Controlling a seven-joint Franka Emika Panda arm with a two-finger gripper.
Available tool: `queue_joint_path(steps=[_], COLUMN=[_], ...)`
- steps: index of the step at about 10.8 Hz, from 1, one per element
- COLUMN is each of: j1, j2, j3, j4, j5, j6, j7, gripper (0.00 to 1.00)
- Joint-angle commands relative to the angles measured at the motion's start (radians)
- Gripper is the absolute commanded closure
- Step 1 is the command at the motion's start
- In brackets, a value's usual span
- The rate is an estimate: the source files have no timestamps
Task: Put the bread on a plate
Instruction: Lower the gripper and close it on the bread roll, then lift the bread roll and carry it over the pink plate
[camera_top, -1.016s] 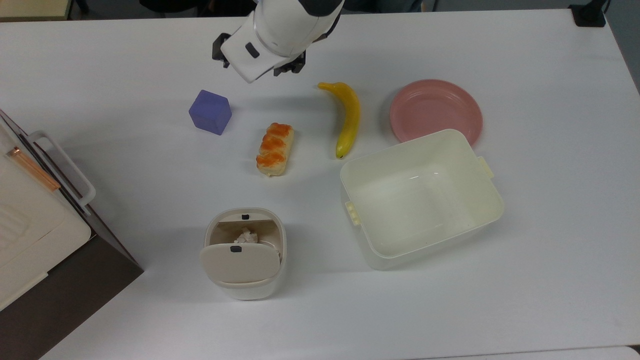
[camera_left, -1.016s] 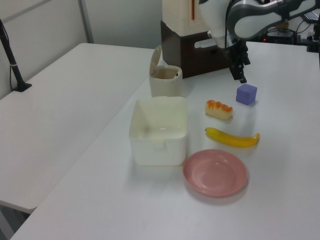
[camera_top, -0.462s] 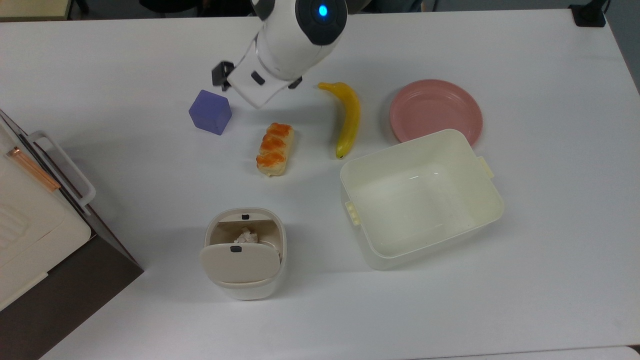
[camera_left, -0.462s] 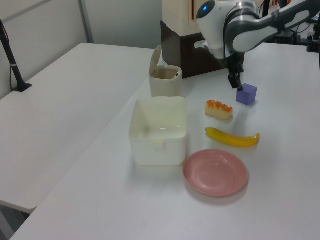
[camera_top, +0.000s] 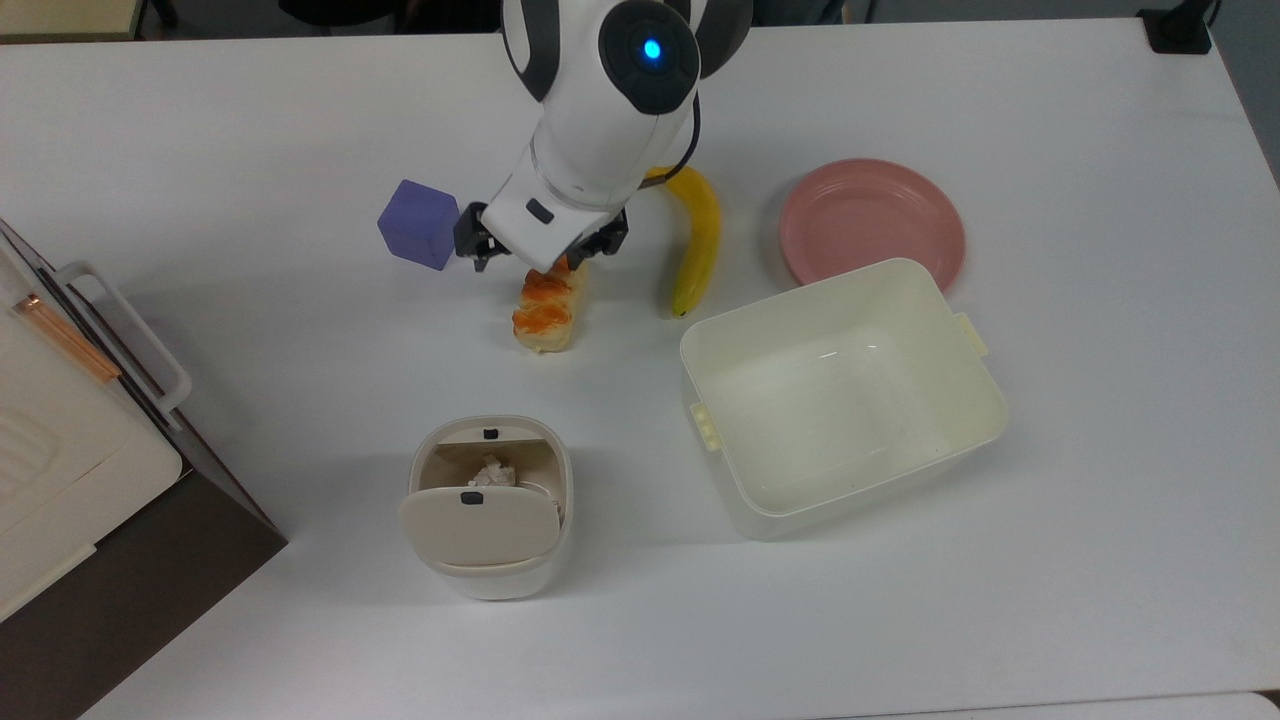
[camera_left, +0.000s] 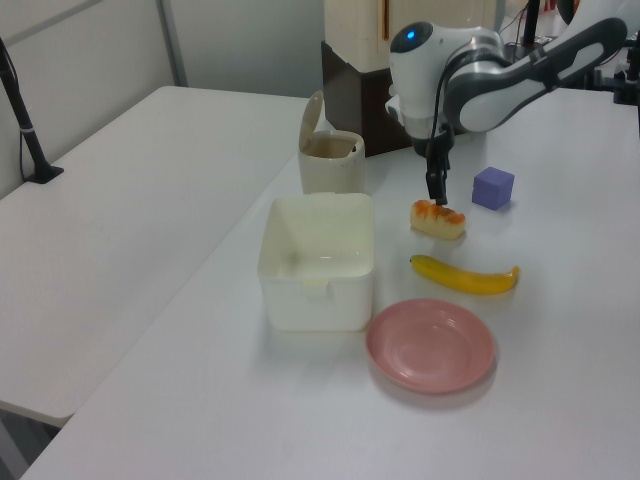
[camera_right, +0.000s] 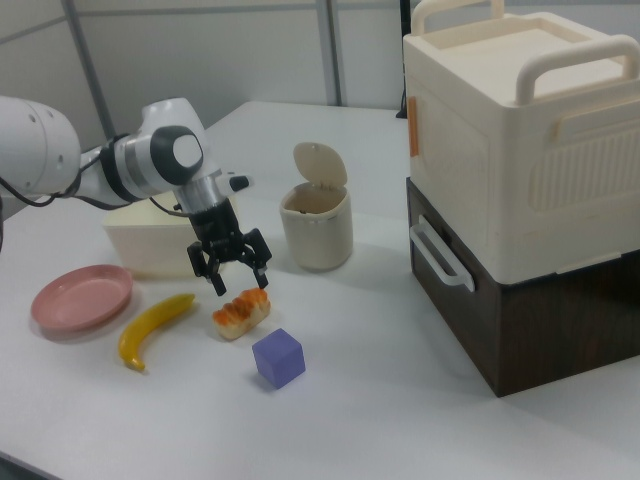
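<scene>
The bread (camera_top: 545, 314) (camera_left: 438, 219) (camera_right: 238, 313), a small cream loaf with orange-brown glazed bumps, lies on the white table between a purple cube and a banana. My gripper (camera_top: 545, 262) (camera_left: 436, 190) (camera_right: 240, 282) hangs open just over the loaf's end nearest the arm, one finger on each side, and hides that end in the top view. The pink plate (camera_top: 872, 220) (camera_left: 430, 346) (camera_right: 82, 296) lies bare beyond the banana, on the top view's right.
A yellow banana (camera_top: 695, 240) (camera_right: 155, 328) lies between bread and plate. A purple cube (camera_top: 418, 223) (camera_right: 278, 357) sits close to the gripper. A cream tub (camera_top: 840, 395) adjoins the plate. A lidded bin (camera_top: 490, 505) and a cabinet (camera_right: 520, 180) stand further off.
The arm has swung from beyond the cube towards the bread and come down. The open gripper now hangs over the loaf's end. Nothing on the table has moved.
</scene>
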Motion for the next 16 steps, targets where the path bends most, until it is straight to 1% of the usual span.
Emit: queue_joint_path(steps=[1, 2, 4, 5, 6, 8, 9, 12, 14, 15, 16], j1=[-0.002, 0.000, -0.005, -0.005, -0.005, -0.005, -0.003, -0.002, 0.009, 0.021, 0.027], j2=[0.018, 0.017, 0.018, 0.020, 0.020, 0.020, 0.021, 0.012, -0.031, -0.063, -0.092], j3=[-0.001, -0.001, -0.002, -0.002, -0.001, -0.001, -0.001, -0.001, 0.002, 0.021, 0.053], j4=[-0.069, -0.102, -0.103, -0.105, -0.106, -0.106, -0.106, -0.106, -0.103, -0.100, -0.096], j5=[-0.010, -0.016, -0.019, -0.022, -0.020, -0.019, -0.019, -0.011, -0.007, -0.007, -0.007], j6=[0.124, 0.185, 0.187, 0.189, 0.187, 0.189, 0.189, 0.184, 0.164, 0.131, 0.082], j7=[0.031, 0.036, 0.036, 0.033, 0.027, 0.034, 0.040, 0.053, 0.085, 0.096, 0.097], gripper=[0.00, 0.00, 0.00, 0.09, 0.29, 0.96, 1.00, 1.00, 1.00, 1.00, 1.00])
